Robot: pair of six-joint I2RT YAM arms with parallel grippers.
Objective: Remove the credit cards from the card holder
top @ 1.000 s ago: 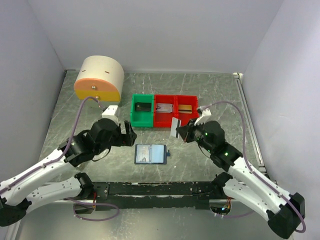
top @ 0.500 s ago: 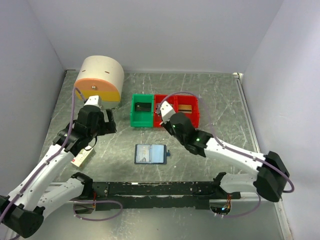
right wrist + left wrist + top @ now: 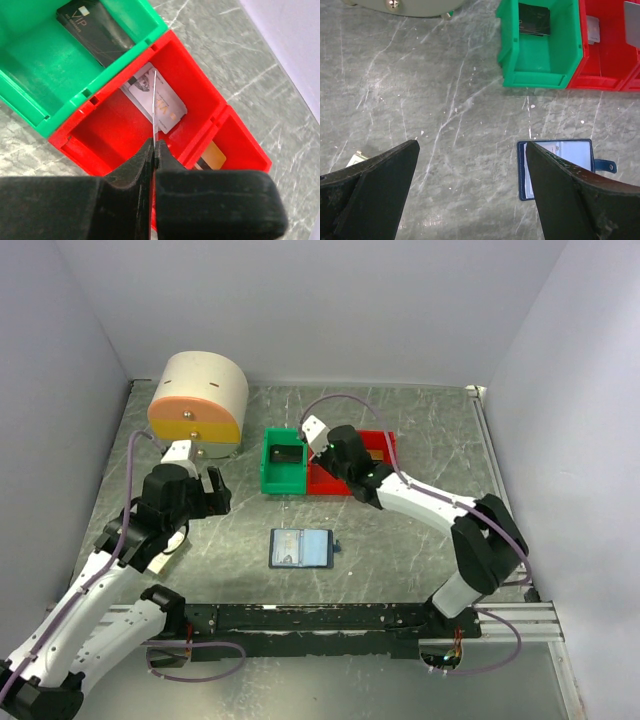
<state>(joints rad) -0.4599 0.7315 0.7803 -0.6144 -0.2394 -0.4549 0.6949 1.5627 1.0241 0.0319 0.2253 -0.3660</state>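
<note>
**A:** Between the pressed jaws of the right gripper (image 3: 154,150), a credit card (image 3: 154,90) stands edge-on above the red bin (image 3: 197,70). I'd lower it close before releasing, so it lands flat.

**B:** Only that wrist view shows the pinch. The top view adds the card holder (image 3: 300,548), open on the bin's near side. The left gripper (image 3: 471,147) hangs spread.
</note>
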